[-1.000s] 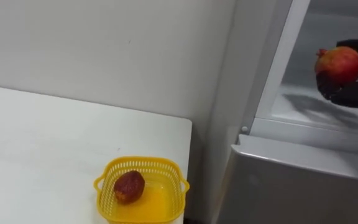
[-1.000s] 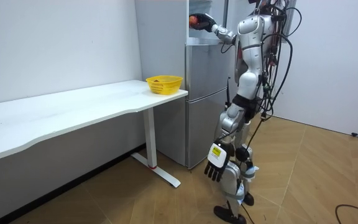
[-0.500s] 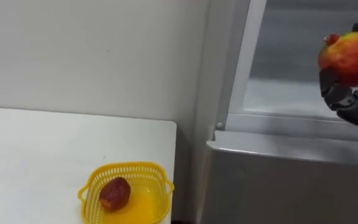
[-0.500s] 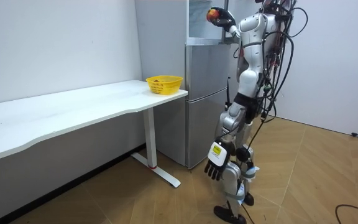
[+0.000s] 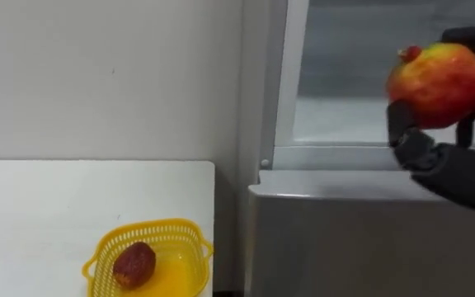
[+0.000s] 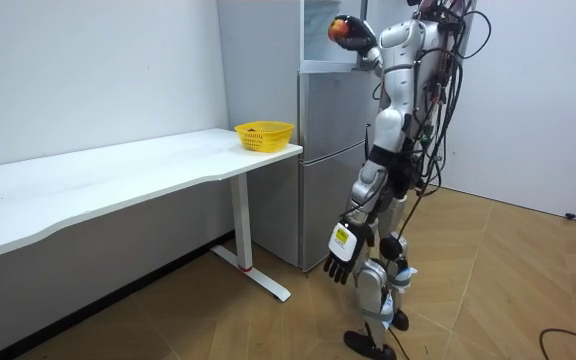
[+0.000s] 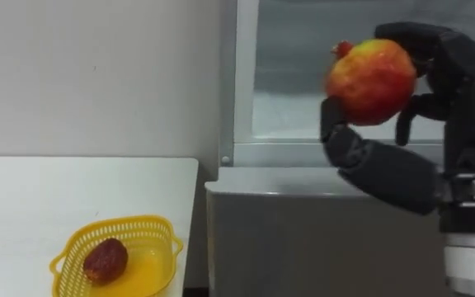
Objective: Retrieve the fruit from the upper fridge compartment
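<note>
Red-yellow fruit (image 7: 371,70) sits clasped in the right hand (image 7: 386,169), just outside the open upper fridge (image 5: 291,82). Retrieval looks done; the yellow basket (image 5: 138,229) at the table's (image 5: 39,206) corner probably awaits it. Left hand (image 6: 340,258) hangs loose.

The pomegranate (image 7: 371,80) is round, red shading into yellow-orange, with a small red crown stub pointing up and to the robot's left. It is held in the air in the right hand (image 7: 458,82), whose dark fingers curl over its top and back while the thumb passes beneath. It hangs before the open upper fridge compartment (image 7: 291,99), above the top edge of the closed lower door (image 7: 303,239).
</note>
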Controlling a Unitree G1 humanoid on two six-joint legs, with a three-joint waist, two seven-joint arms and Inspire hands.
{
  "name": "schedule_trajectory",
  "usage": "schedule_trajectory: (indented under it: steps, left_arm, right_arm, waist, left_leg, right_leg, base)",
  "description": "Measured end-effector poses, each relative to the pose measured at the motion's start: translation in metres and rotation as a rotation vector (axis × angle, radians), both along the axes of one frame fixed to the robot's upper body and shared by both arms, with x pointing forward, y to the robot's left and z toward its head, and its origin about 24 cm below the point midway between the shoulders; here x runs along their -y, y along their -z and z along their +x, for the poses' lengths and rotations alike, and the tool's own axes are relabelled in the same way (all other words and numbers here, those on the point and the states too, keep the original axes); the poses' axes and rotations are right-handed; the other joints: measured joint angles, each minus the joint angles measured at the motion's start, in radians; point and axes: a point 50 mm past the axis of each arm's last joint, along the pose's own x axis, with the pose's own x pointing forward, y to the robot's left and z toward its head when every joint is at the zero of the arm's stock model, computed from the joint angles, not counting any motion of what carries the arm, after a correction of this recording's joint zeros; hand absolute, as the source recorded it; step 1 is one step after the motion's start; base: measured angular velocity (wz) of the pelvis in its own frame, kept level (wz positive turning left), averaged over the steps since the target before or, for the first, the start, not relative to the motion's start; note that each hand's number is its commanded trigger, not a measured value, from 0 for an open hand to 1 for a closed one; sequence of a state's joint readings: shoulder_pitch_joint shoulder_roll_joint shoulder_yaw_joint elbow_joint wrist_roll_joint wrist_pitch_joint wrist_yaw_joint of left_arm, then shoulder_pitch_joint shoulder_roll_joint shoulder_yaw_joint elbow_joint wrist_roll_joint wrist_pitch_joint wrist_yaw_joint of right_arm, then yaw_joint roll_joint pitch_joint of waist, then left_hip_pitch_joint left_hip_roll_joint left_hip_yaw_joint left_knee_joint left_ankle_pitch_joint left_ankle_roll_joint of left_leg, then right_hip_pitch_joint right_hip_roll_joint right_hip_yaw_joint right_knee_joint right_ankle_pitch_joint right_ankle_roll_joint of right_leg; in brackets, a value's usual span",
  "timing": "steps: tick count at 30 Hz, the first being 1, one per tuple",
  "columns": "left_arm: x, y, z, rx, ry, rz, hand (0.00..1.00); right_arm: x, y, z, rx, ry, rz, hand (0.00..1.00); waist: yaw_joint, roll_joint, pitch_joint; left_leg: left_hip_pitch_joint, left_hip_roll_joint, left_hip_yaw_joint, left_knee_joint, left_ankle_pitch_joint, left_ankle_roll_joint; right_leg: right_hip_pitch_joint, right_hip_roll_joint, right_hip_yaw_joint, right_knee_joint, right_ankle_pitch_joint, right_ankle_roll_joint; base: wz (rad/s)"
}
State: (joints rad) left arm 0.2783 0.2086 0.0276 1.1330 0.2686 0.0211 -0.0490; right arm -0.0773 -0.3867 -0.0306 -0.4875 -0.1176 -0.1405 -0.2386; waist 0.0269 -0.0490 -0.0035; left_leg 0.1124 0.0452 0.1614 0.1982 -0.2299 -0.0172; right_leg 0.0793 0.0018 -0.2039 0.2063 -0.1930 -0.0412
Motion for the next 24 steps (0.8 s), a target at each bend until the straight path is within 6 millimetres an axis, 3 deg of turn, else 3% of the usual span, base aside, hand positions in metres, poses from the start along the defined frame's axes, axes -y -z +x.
schedule_trajectory:
  steps: [3,6,8,11,18,21,24]
  left_arm:
    - [0.002,0.002,0.009,0.003,0.022,-0.008,0.0]
    - [0.005,0.002,0.013,0.006,0.055,-0.021,0.0]
    - [0.007,0.003,0.016,0.014,0.083,-0.029,0.0]
    - [0.007,0.003,0.018,0.016,0.093,-0.042,0.0]
    - [0.003,0.002,0.026,0.012,0.095,-0.063,0.0]
    - [0.0,0.001,0.028,0.017,0.098,-0.056,0.0]
    - [-0.005,-0.001,0.031,0.021,0.108,-0.042,0.0]
  right_arm:
    - [-0.016,0.005,0.001,-0.019,-0.034,-0.097,1.0]
    - [-0.032,0.011,0.0,-0.038,-0.083,-0.191,1.0]
    - [-0.045,0.015,0.0,-0.056,-0.138,-0.236,1.0]
    - [-0.059,0.019,-0.002,-0.08,-0.218,-0.285,1.0]
    - [-0.076,0.02,0.001,-0.097,-0.312,-0.388,1.0]
    - [-0.075,0.024,0.013,-0.121,-0.296,-0.403,1.0]
    - [-0.072,0.029,0.029,-0.158,-0.263,-0.42,1.0]
  waist:
    - [0.018,-0.017,0.0009]
    - [0.047,-0.032,-0.0057]
    - [0.073,-0.043,-0.0057]
    - [0.095,-0.056,0.0045]
    - [0.143,-0.061,0.0091]
    - [0.151,-0.065,0.0126]
    - [0.163,-0.074,0.0222]
  left_leg:
    - [-0.011,0.0,0.0,0.0,0.0,0.0]
    - [-0.016,0.0,0.0,0.0,0.0,0.0]
    - [-0.016,0.0,-0.002,-0.001,0.0,0.0]
    - [-0.02,-0.001,-0.011,-0.001,0.0,0.0]
    - [-0.031,-0.002,-0.038,0.0,0.0,0.001]
    - [-0.032,-0.003,-0.056,0.0,0.0,0.0]
    - [-0.038,-0.004,-0.069,0.001,0.0,0.0]
  right_leg:
    - [-0.014,-0.002,0.001,0.001,0.0,0.0]
    - [-0.025,0.0,-0.002,0.002,0.0,0.0]
    - [-0.023,0.001,-0.002,0.0,0.0,0.0]
    - [-0.013,0.0,-0.015,-0.002,0.001,0.0]
    - [-0.009,-0.002,-0.043,-0.003,0.001,0.0]
    - [-0.003,-0.002,-0.05,-0.003,0.001,0.0]
    - [0.001,-0.005,-0.073,-0.004,0.001,0.0]
  base:
    - [0.0]
    - [0.0]
    - [0.0]
    - [0.1]
    - [0.14]
    - [0.14]
    - [0.14]
